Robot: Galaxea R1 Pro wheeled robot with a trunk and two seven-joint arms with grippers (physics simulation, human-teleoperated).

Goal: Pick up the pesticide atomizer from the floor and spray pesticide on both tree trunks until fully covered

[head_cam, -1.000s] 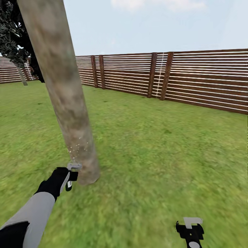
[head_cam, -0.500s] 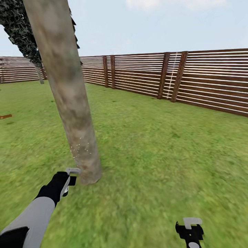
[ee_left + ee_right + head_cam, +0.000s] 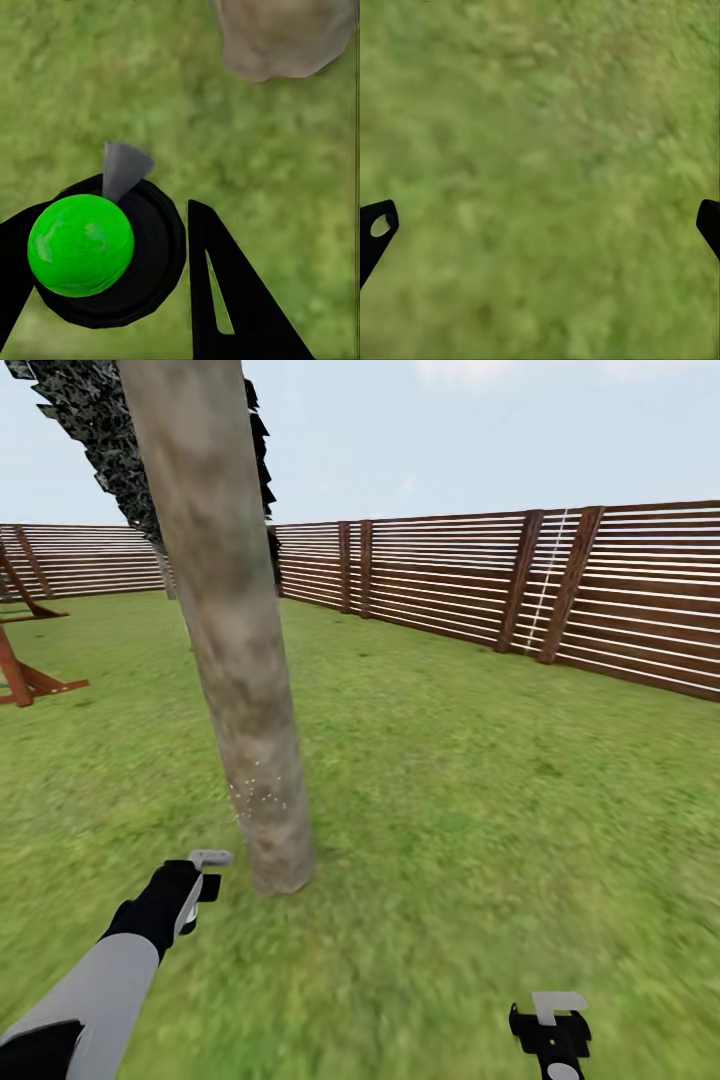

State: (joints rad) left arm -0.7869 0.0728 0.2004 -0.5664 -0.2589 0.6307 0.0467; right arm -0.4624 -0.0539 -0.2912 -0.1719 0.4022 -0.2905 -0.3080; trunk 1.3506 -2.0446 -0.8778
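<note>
Swung leftward since earlier, left gripper clamped on green-capped black atomizer aimed at speckled grey-tan trunk; right gripper wide open, empty.

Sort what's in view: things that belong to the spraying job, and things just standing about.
Job:
- pesticide atomizer, held in the left gripper
- tree trunk, white specks low on it
- lawn of the garden

Standing about:
- slatted wooden fence
- red-brown wooden frame
- right gripper, jaws wide apart over grass
</note>
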